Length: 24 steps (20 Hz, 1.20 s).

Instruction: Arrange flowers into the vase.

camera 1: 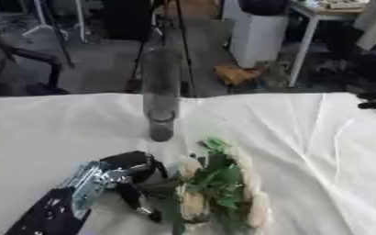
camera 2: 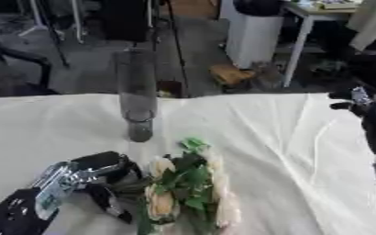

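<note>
A tall clear glass vase [camera 1: 160, 92] stands upright on the white cloth, near the table's far edge. In front of it lies a bunch of pale cream flowers [camera 1: 219, 188] with green leaves, heads pointing right along the cloth. My left hand [camera 1: 131, 176] comes in from the lower left and sits just left of the bunch, its dark fingers [camera 1: 143, 202] curled down at the green stems; whether they hold a stem is hidden. My right hand [camera 2: 367, 112] shows at the right edge, raised beside the table.
The white cloth [camera 1: 303, 151] covers the whole table and is creased. Beyond the far edge are a floor, a white bin [camera 1: 255, 34], table legs and a tripod's legs.
</note>
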Each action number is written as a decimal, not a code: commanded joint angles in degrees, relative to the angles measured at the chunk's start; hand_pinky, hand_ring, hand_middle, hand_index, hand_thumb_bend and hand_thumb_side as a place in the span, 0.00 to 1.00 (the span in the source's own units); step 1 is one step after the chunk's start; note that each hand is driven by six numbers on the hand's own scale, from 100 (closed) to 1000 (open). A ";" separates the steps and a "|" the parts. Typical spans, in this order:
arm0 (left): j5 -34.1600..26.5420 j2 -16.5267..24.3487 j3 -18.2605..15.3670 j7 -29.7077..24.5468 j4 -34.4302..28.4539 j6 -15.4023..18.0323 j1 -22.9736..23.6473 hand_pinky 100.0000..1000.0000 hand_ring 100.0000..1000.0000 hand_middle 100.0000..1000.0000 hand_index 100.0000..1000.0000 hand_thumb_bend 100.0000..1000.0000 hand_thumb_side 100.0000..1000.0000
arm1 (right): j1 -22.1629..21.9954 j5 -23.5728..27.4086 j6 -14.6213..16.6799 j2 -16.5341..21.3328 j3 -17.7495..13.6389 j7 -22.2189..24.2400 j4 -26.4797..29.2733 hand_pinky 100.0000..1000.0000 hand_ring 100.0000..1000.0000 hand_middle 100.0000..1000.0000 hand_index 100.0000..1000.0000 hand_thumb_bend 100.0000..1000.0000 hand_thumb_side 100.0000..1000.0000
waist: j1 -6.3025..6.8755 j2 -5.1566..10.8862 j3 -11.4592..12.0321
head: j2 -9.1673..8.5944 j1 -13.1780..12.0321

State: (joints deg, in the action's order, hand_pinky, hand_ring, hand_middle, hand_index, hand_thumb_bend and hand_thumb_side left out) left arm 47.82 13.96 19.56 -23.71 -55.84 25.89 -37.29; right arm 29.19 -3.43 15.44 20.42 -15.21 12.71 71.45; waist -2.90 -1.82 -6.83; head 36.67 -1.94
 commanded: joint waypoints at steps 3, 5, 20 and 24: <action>3.89 -0.39 0.78 2.63 -0.34 0.48 -0.07 0.00 0.00 0.00 0.44 0.89 0.47 | 0.59 0.33 -0.01 1.14 -0.44 0.06 1.28 0.64 0.71 0.68 0.68 0.00 0.87 | 0.05 0.19 -0.21 | -0.20 -0.06; 5.02 -0.34 0.62 3.68 -0.44 0.71 -0.12 0.00 0.00 0.00 0.38 0.85 0.48 | 0.52 0.32 -0.05 1.14 -0.48 0.05 1.29 0.64 0.71 0.68 0.68 0.00 0.87 | 0.07 0.18 -0.23 | -0.23 -0.05; -2.06 -0.65 -1.35 7.51 0.77 -1.11 0.12 0.00 0.00 0.00 0.22 0.66 0.64 | 0.39 0.14 -0.13 1.22 -0.68 -0.08 1.18 0.64 0.71 0.68 0.67 0.00 0.87 | -0.06 0.08 -0.04 | -0.14 0.14; -1.17 0.58 -1.52 6.07 -2.25 -1.08 -0.10 0.00 0.00 0.00 0.23 1.00 0.30 | 0.35 0.06 -0.14 1.25 -0.71 -0.12 1.13 0.64 0.71 0.68 0.67 0.00 0.87 | -0.12 0.12 0.08 | -0.08 0.22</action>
State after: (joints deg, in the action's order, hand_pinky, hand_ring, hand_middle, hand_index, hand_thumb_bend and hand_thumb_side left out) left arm 46.36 12.89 18.44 -17.11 -56.69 24.83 -36.70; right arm 28.75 -3.44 15.27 20.41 -15.53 12.69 71.47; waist -2.93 -2.16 -6.72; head 36.67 -1.87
